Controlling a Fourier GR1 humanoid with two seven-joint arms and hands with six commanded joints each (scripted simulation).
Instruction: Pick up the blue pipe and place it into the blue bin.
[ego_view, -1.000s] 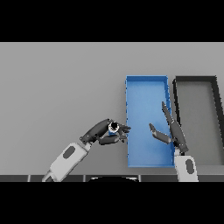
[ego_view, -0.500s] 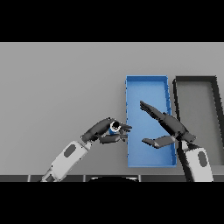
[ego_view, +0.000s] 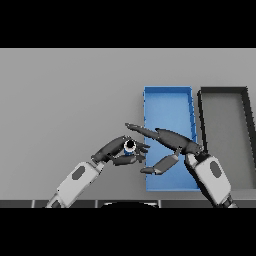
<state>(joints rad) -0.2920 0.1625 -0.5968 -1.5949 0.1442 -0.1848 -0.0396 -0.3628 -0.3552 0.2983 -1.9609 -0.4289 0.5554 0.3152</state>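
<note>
Right hand (ego_view: 172, 142) has swung left across the blue bin (ego_view: 168, 100), fingers spread, reaching the blue pipe (ego_view: 129, 146) clenched in left hand (ego_view: 116, 151); a handover looks likely.

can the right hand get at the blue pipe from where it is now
Probably yes. The right hand, fingers open, reaches toward the blue pipe with nothing between, though the left hand is curled around it.

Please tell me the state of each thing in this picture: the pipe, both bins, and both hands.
blue pipe: held in the left hand, left of the bin, not yet inside.
blue bin: holds nothing visible.
black bin: holds nothing visible.
left hand: curled round the pipe.
right hand: open, fingers straight, reaching toward the pipe.
</note>
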